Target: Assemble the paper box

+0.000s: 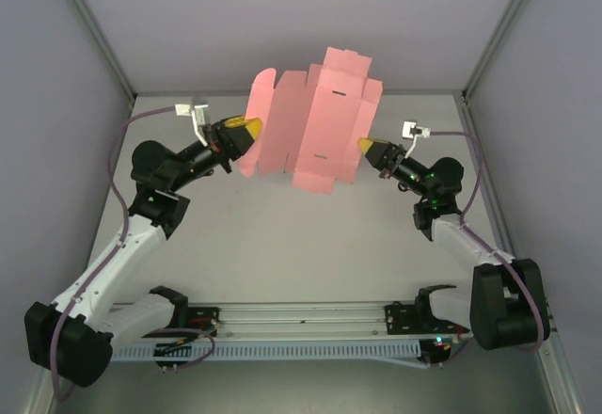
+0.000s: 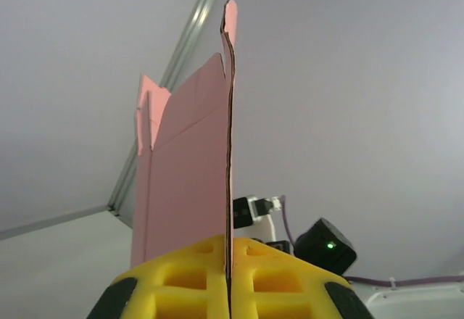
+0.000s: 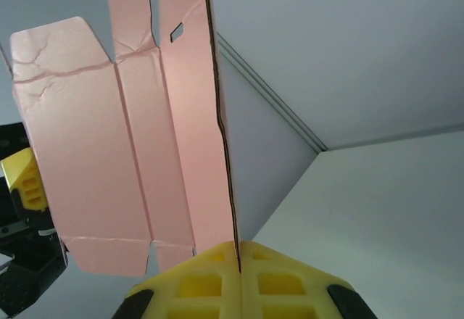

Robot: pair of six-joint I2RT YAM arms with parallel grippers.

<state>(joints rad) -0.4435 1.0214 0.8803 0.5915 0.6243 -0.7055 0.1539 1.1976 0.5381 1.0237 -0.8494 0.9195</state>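
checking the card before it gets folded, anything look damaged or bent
Yes. On the paper box, held in the air between the left gripper and right gripper, the rounded flap shows irregular wrinkles off the fold lines. The edge pinched by the right gripper also kinks slightly.

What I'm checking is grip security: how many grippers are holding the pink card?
2. The left gripper pinches the paper box at its left edge, the right gripper at its right edge.
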